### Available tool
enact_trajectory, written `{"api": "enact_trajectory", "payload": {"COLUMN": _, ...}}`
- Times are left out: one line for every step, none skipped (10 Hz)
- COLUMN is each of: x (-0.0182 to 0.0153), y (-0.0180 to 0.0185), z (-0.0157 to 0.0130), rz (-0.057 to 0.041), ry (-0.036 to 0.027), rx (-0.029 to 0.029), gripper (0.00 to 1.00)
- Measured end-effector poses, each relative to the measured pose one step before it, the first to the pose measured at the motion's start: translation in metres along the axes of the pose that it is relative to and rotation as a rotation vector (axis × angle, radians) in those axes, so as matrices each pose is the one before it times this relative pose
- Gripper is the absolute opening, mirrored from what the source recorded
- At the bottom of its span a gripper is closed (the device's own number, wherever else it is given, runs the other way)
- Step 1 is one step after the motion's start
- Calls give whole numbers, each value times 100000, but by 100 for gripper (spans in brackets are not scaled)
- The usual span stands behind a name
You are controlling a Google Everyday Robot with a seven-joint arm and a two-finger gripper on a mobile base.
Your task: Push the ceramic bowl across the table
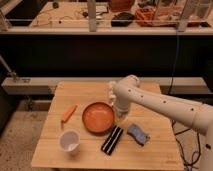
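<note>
Basically, the gripper [120,114] sits low at the right rim of the ceramic bowl [96,119], at or v. close to contact, w/ the arm [160,102] reaching in from the right; can't tell whether the gripper is open or closed, as the wrist hides it. The bowl is on the wooden table [80,92], roughly mid-table and a bit toward the front. Risks, as I judge them: contact looks to be up at the rim rather than down on the wall, so a push could tip the bowl or let the gripper ride over the edge and skid into the inside. If the push line doesn't pass thru the bowl's centre, it'll prob. spin and slip off sideways instead of sliding straight. A leftward push sends it toward the orange carrot-like stick [68,113], near the bowl's left side, and the white cup [69,141] at front left is light and would be knocked over easily if the bowl veers forward. The black bar [112,139] lies just beside the bowl's front-right edge, touching or not I can't say, and could get dragged or jam the wrist. The blue cloth-like item [138,134] is right of that, out of the likely path. Too long a shove and ceramic goes off the left edge, i.e. breakage. Containers: bowl looks empty, plain orange inside; cup also looks empty, though clear liquid wouldn't show.
</note>
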Motion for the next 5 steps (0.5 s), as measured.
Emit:
{"api": "enact_trajectory", "payload": {"x": -42, "y": -20, "z": 216, "rz": -68, "ry": -315, "rx": -603, "gripper": 2}}
{"api": "enact_trajectory", "payload": {"x": -157, "y": -53, "z": 195, "rz": -306, "ry": -199, "rx": -605, "gripper": 2}}
{"api": "enact_trajectory", "payload": {"x": -81, "y": -24, "z": 148, "rz": -64, "ry": -200, "rx": -325, "gripper": 2}}
{"api": "enact_trajectory", "payload": {"x": 45, "y": -49, "z": 101, "rz": 85, "ry": -245, "rx": -322, "gripper": 2}}
{"api": "enact_trajectory", "payload": {"x": -113, "y": -212, "z": 219, "rz": -102, "ry": -292, "rx": -669, "gripper": 2}}
